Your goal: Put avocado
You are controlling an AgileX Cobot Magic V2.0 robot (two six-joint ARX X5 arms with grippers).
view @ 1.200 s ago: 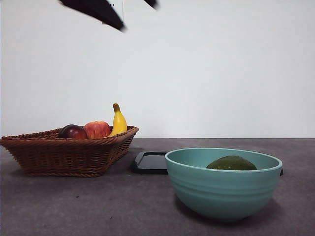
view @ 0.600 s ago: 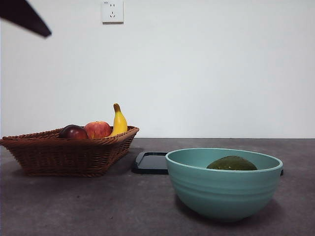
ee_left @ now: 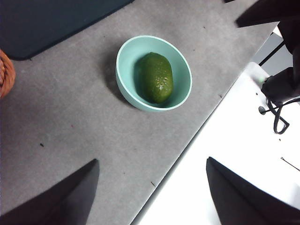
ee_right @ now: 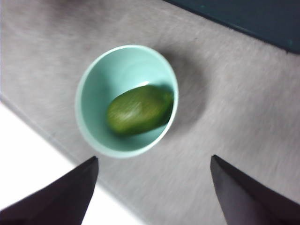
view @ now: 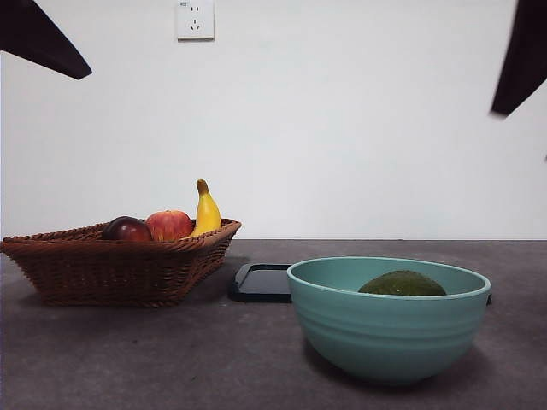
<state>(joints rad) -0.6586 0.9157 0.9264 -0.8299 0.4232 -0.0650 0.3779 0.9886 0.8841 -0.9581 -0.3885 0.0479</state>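
The avocado (view: 402, 284) is dark green and lies inside the teal bowl (view: 389, 329) on the grey table at the front right. It also shows in the left wrist view (ee_left: 156, 78) and, blurred, in the right wrist view (ee_right: 137, 109). My left gripper (ee_left: 152, 160) is open and empty, high above the table and off to the side of the bowl (ee_left: 123, 70). My right gripper (ee_right: 153, 158) is open and empty, above the table, off to the right of the bowl (ee_right: 89, 93). In the front view only two black tips show, at the top left (view: 47, 47) and the top right (view: 521, 64).
A wicker basket (view: 111, 269) at the left holds a dark red fruit (view: 126, 229), a red apple (view: 169, 225) and a banana (view: 206, 211). A black tray (view: 263, 283) lies behind the bowl. The table's edge (ee_left: 187, 145) runs close to the bowl.
One black arm tip moved from the top middle to the top left corner. A second black tip has come in at the top right. The avocado and bowl have not moved.
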